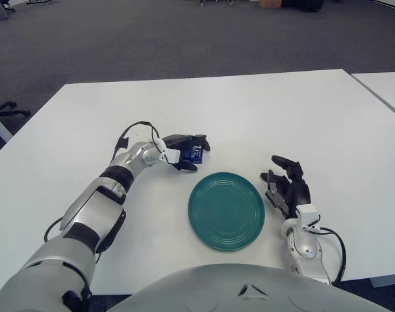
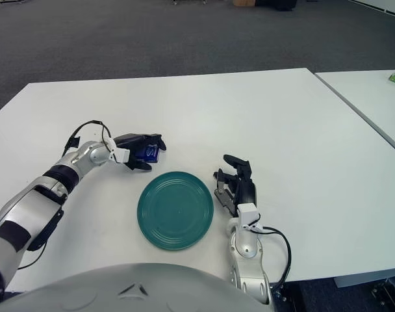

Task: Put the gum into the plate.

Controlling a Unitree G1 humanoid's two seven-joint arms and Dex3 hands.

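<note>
About to grip gum (image 1: 196, 154), left robot hand (image 1: 186, 151); plate (image 1: 226, 210) bare.

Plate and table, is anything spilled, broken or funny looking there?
No, nothing stands out. The green plate sits flat and bare on the white table. The left hand is open around the blue gum just beyond the plate. The right hand shows beside the plate's right edge, holding nothing.

The left arm reaches forward across the table, its left hand (image 1: 186, 152) open around a small blue object, which lies between the fingers. The right hand (image 1: 288, 188) sits low near the body, fingers loosely spread, holding nothing.
</note>
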